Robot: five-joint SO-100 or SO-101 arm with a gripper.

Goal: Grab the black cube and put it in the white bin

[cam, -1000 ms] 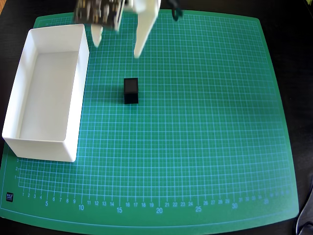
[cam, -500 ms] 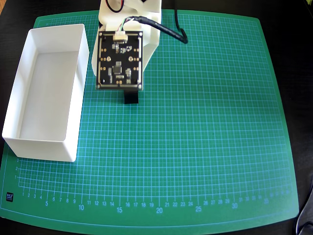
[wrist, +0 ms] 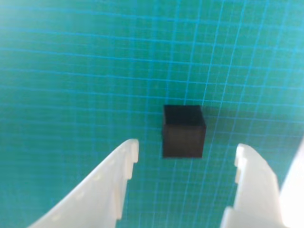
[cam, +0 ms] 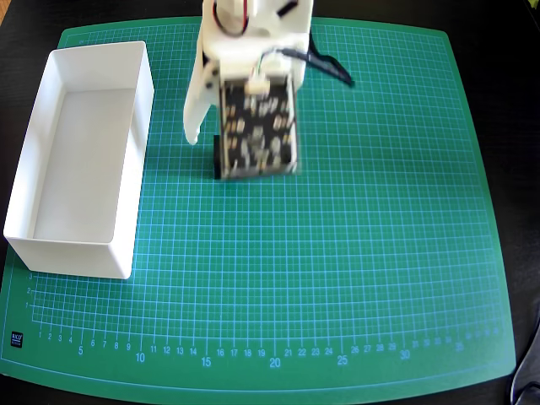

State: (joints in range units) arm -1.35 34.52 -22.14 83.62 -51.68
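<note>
Cube (wrist: 184, 131) on mat (cam: 354, 253), between hand's (wrist: 186, 156) fingers; bin (cam: 135, 160) at mat's left edge, overhead view

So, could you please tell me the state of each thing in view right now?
Black cube: resting on the mat, not gripped, just ahead of the gap between the fingers.
Hand: open, fingers spread wider than the cube, touching nothing.
White bin: upright, empty, at the mat's left edge in the overhead view.
Green mat: lying flat.

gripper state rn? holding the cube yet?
Gripper: open and empty. The black cube sits on the green cutting mat, just ahead of the gap between the fingertips, untouched.
</note>
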